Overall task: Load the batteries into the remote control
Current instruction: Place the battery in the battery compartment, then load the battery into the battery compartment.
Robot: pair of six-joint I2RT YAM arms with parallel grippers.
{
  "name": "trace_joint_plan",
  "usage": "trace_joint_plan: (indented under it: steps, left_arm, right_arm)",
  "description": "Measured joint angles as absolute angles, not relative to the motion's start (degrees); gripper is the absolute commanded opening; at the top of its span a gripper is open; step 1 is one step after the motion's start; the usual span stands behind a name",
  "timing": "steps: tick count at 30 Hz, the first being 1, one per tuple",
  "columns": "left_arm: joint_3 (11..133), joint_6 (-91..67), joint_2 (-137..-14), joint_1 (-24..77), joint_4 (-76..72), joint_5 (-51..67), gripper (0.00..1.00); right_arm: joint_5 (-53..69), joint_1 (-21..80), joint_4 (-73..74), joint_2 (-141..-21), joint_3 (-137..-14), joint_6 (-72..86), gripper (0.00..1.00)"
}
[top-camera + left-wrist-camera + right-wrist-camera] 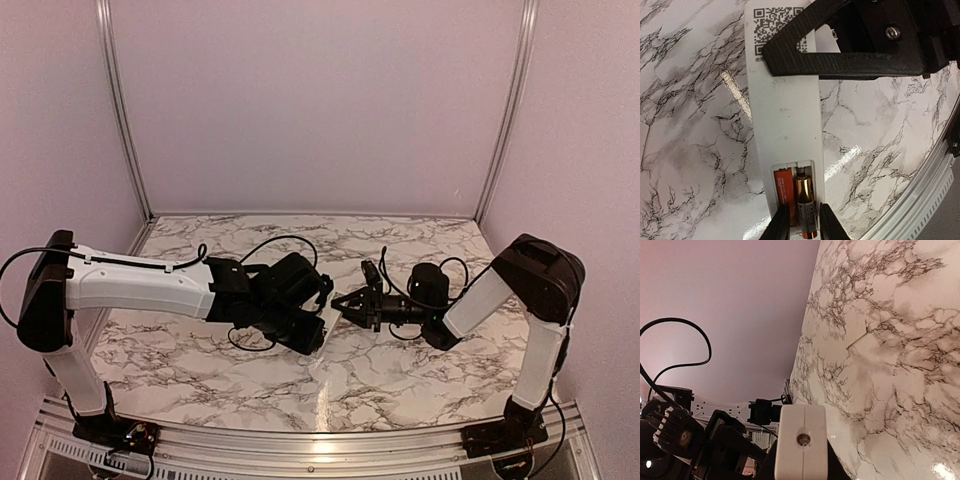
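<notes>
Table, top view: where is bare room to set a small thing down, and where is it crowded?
Free: the far strip of the table along the back wall, and the near patch between the remote control and the right arm's base. Crowded: the middle, where the left gripper open around a battery, the right gripper and cables meet.

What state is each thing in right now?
remote control: back up, battery slot uncovered.
seated battery: lying in the slot.
other battery: at the slot's other bay, not pinched.
left gripper: open around other battery.
right gripper: shut on remote control's end.
</notes>
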State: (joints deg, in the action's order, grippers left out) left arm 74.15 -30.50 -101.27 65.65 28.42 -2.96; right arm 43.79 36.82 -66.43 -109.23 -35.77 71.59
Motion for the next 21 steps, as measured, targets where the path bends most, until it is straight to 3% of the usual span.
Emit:
trace_joint_plan:
  steps: [10, 16, 21]
  left_arm:
    - [71.59, -26.79, -93.82, 65.69, 26.87, -6.07, 0.41]
    - [58.43, -18.52, -77.10, 65.65, 14.66, -7.90, 0.50]
    - [49.56, -6.94, -68.27, 65.65, 8.88, -3.86, 0.50]
  right_arm:
    - [45.17, 36.73, -67.90, -109.21, -35.88, 72.38, 0.00]
    - [47.68, 36.73, -67.85, -108.40, -35.92, 71.99, 0.00]
    - [50.78, 36.75, -67.20, -107.35, -36.67, 71.72, 0.00]
